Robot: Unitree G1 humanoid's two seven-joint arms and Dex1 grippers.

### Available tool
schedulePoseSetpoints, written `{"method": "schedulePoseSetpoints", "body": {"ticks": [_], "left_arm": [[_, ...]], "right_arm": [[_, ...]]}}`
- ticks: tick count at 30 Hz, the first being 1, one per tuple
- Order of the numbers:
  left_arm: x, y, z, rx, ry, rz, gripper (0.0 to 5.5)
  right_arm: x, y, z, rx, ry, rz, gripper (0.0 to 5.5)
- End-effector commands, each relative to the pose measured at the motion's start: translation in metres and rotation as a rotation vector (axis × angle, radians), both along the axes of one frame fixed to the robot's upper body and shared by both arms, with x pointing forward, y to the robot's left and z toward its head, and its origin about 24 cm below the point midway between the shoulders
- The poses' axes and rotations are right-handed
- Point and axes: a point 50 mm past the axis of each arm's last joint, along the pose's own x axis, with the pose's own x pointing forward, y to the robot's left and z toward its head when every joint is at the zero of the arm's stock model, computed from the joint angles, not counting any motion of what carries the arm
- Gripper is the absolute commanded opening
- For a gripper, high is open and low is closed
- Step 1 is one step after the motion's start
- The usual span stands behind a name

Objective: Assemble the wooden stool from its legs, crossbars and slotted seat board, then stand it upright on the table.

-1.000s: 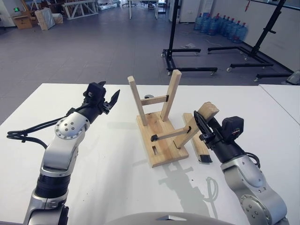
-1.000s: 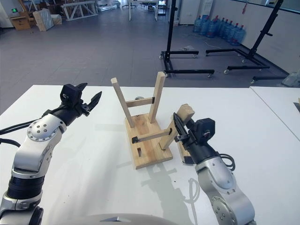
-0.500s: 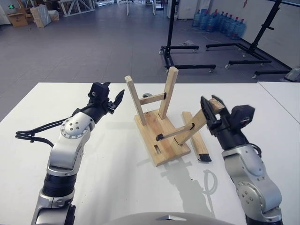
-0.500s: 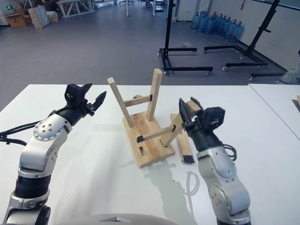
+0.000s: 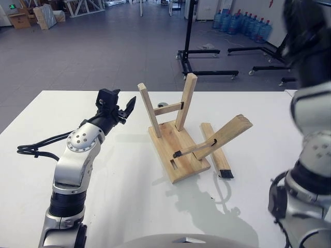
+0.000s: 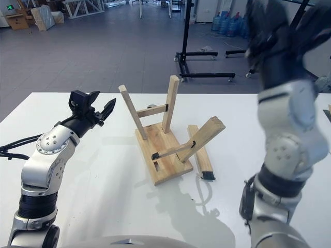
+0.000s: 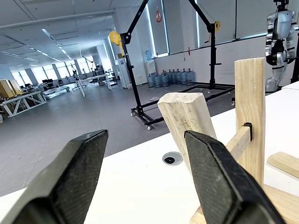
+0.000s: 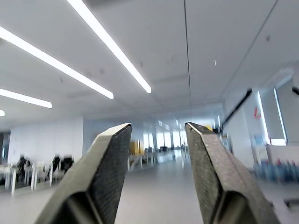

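Seat board [image 5: 166,146] lies flat mid-table [image 5: 119,175], slots facing up. At its 12 o'clock end 2 legs stand up, left upright leg [image 5: 147,111] and right upright leg [image 5: 185,102]. Both lean a bit and are joined by a crossbar [image 5: 168,108] w/ black end fittings. Tilted leg [image 5: 223,135] sits at the board's 3 o'clock edge, top pointing to abt 2 o'clock. A second crossbar [image 5: 189,150] juts from it in the air over the board, its black tip near a slot. Loose leg [image 5: 221,163] lies flat on the table just beside the board at 3 o'clock, passing under the tilted one. L gripper [image 5: 126,96] hovers over the table at abt 10 o'clock from the board, near the left upright leg's top but apart from it. Its fingers [image 7: 79,172] are partly open, holding nothing. R arm is up high at 3 o'clock, well above the table. R gripper [image 8: 158,127] points at the ceiling lights [image 8: 110,49], fingers apart, holding nothing.
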Motion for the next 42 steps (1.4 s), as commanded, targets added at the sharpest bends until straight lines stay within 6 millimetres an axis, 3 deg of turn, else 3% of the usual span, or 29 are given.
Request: {"method": "schedulePoseSetpoints", "body": {"ticks": [1, 2, 3, 4, 6, 10, 14, 16, 18, 21, 23, 25, 27, 29, 31, 36, 42], "left_arm": [[-0.002, -0.005, -0.001, 0.007, -0.004, 0.000, 3.00], [-0.001, -0.007, -0.001, 0.009, -0.004, -0.006, 3.00], [0.001, -0.010, -0.001, 0.014, -0.005, -0.021, 3.00], [0.002, -0.010, 0.000, 0.027, -0.009, -0.032, 3.00], [0.002, -0.007, 0.000, 0.025, -0.001, -0.024, 3.00], [0.000, -0.017, -0.004, 0.013, 0.014, -0.055, 3.00], [0.000, -0.021, -0.004, 0.009, 0.016, -0.068, 3.00], [-0.001, -0.022, -0.006, 0.014, 0.020, -0.072, 3.00], [-0.002, -0.023, -0.007, 0.018, 0.019, -0.073, 3.00], [-0.002, -0.023, -0.006, 0.012, 0.014, -0.067, 3.00], [-0.004, -0.021, -0.006, 0.010, 0.010, -0.053, 3.00], [-0.005, -0.018, -0.007, 0.010, 0.011, -0.038, 3.00], [-0.006, -0.015, -0.009, 0.022, 0.015, -0.027, 3.00], [-0.006, -0.011, -0.010, 0.037, 0.019, -0.016, 3.00], [-0.006, -0.010, -0.011, 0.042, 0.022, -0.010, 3.00], [-0.006, -0.016, -0.010, 0.046, 0.019, -0.034, 3.00], [-0.005, -0.019, -0.013, 0.059, 0.025, -0.048, 3.00]], "right_arm": [[0.028, 0.021, -0.103, -0.042, 0.489, 0.062, 2.09], [0.025, 0.027, -0.168, -0.138, 0.751, 0.045, 2.09], [0.010, 0.029, -0.219, -0.207, 0.964, 0.048, 2.09], [-0.009, 0.033, -0.250, -0.198, 1.094, 0.070, 2.09], [-0.020, 0.039, -0.258, -0.190, 1.112, 0.093, 2.09], [0.003, 0.040, -0.223, -0.199, 0.885, 0.039, 2.09], [0.024, 0.030, -0.151, -0.074, 0.561, -0.017, 2.09], [0.024, 0.027, -0.113, 0.018, 0.409, -0.010, 2.09], [0.020, 0.019, -0.089, 0.136, 0.324, -0.015, 2.09], [0.011, -0.001, -0.070, 0.236, 0.249, -0.092, 2.09], [0.010, -0.019, -0.092, 0.167, 0.333, -0.233, 2.09], [0.006, -0.038, -0.146, -0.001, 0.542, -0.330, 2.29], [-0.014, -0.047, -0.198, -0.079, 0.731, -0.322, 2.66], [-0.039, -0.036, -0.239, -0.126, 0.905, -0.227, 3.00], [-0.056, -0.018, -0.266, -0.143, 1.057, -0.090, 3.33], [-0.066, 0.006, -0.294, -0.186, 1.235, 0.026, 3.33], [-0.054, 0.006, -0.321, -0.277, 1.347, -0.047, 3.33]]}}
